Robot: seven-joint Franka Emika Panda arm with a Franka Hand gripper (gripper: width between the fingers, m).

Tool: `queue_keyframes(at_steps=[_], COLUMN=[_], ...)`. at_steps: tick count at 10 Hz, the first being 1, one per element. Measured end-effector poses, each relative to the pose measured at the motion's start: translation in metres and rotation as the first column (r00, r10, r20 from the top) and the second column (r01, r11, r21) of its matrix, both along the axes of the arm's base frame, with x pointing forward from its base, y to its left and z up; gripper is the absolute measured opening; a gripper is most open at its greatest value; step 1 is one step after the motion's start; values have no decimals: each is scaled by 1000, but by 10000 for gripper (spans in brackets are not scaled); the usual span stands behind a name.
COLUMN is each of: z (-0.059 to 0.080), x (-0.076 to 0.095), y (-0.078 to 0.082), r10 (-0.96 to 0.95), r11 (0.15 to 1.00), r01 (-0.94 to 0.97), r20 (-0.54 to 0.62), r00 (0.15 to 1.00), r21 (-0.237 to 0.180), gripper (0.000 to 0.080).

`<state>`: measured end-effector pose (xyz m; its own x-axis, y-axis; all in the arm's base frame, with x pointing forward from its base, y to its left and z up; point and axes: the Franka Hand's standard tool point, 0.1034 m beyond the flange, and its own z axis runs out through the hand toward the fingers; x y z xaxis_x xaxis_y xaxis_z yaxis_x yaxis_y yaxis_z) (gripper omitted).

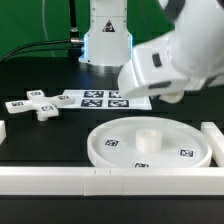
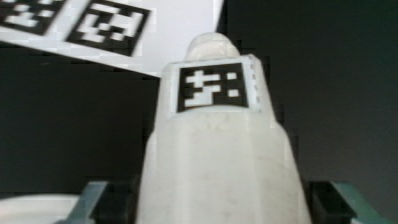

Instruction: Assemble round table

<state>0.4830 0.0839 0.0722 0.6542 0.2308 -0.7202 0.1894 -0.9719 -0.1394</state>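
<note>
Gripper point(image 2: 214, 198) first: its two dark fingers point(image 2: 100, 200) press the two sides of the single short cylinder leg point(image 2: 217, 140), which shows against the black table point(image 1: 40, 138). One white arm point(image 1: 165, 60) fills the exterior view's right. One round disc point(image 1: 170, 141), smooth white plastic with a raised rim and a stubby central hub, shows three tags and lies among white border blocks point(image 1: 50, 178). One flat marker board point(image 1: 105, 98) lies behind it. One cross-shaped piece point(image 1: 40, 104), with four arms, lies at the exterior view's left. The leg is smooth and round-ended, and bears one square tag point(image 2: 214, 87).
</note>
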Motion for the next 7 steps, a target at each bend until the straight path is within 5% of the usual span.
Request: queue_keyframes(at_steps=[5, 7], z=[2, 20], x=[13, 45], y=[-1, -9], r10=[8, 21], r11=[1000, 997], r01=[-10, -38], r20=[62, 228], r00=[998, 973], r21=[25, 71], gripper=[409, 409])
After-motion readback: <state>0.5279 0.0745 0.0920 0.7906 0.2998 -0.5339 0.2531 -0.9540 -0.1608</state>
